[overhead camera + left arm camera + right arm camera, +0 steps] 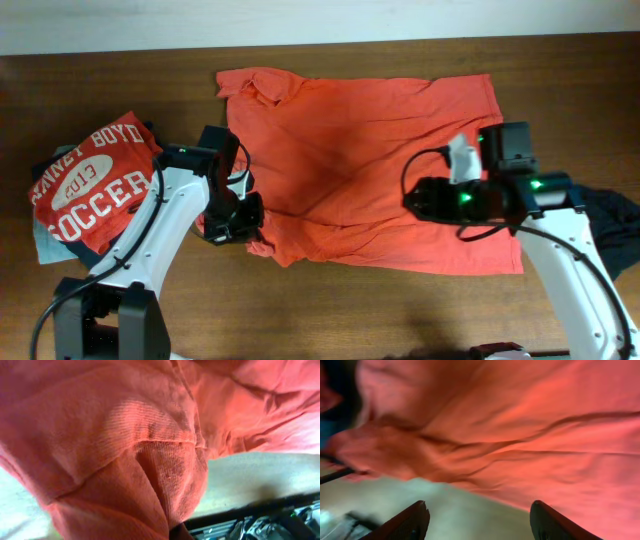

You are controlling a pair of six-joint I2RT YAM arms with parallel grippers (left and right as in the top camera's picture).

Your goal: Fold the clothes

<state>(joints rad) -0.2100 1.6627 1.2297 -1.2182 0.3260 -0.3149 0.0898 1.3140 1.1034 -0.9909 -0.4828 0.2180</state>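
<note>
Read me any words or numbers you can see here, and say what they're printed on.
"BOYD": folded red shirt, top arc; the word before it ends "NEY", start unreadable.
"2013": same shirt, white oval, small but legible.
"SOCCER": same shirt, bottom line.
No text visible on the orange shirt.

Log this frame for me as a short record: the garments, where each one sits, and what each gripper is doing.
surface: wooden table
main garment: orange shirt, spread out, not yet folded
left gripper: at the shirt's lower left edge, fingers hidden by cloth
right gripper: open, over the shirt's right part, holding nothing
left side: folded red soccer shirt
right edge: dark garment
</note>
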